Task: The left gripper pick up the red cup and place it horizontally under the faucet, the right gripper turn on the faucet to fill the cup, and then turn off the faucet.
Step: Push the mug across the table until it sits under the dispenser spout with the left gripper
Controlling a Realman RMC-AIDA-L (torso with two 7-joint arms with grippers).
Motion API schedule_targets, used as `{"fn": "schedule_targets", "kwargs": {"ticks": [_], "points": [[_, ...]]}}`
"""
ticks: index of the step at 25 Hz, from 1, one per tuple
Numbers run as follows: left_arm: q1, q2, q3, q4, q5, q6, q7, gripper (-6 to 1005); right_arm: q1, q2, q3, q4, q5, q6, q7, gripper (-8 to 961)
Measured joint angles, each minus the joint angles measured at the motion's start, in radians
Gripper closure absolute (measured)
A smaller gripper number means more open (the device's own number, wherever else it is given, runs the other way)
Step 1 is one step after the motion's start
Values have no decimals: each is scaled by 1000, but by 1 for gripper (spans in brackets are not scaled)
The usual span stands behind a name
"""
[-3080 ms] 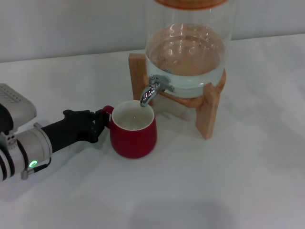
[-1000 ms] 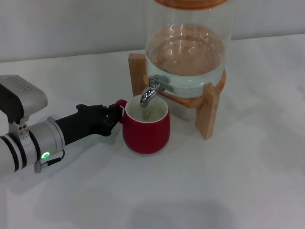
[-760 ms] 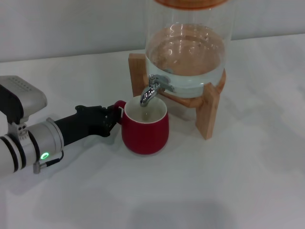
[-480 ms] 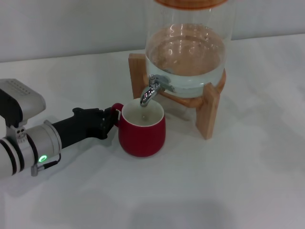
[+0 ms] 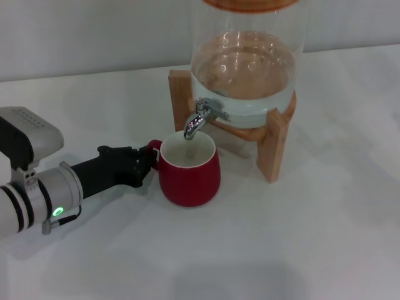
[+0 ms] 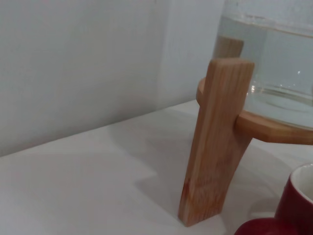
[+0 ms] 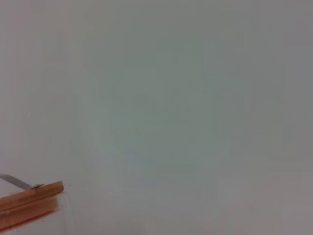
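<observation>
Standing upright on the white tabletop (image 5: 325,237), the red cup (image 5: 189,178) is a squat, rounded mug with a glossy dark-red outside and a white inside. Its open mouth faces up, directly below the downturned spout of the faucet (image 5: 199,120). The small red loop handle points toward the robot's left, where the left gripper (image 5: 147,164) meets it; the black fingers sit at the handle, and they look closed around it, though the exact contact is partly hidden by the cup's own curve. Behind the claw runs a black wrist, then a white and silver cylindrical arm with a green light glowing on its side.

The faucet is a small shiny chrome spigot mounted low on a clear glass dispenser (image 5: 247,56) that holds water. The dispenser rests on a wooden stand (image 5: 272,147) with upright legs; the cup is just in front of the stand, near its left leg. From the left wrist view, one stand leg (image 6: 215,147) rises beside the cup's rim (image 6: 296,200), with the glass and waterline above.

The right gripper appears in no view, so I cannot tell its finger state.
</observation>
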Motion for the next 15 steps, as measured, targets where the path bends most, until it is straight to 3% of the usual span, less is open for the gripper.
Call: {"fn": "schedule_targets", "kwargs": {"ticks": [15], "points": [[4, 0, 0, 0, -26, -12, -5, 877, -6, 0, 0, 0, 0, 13, 0, 234]]}}
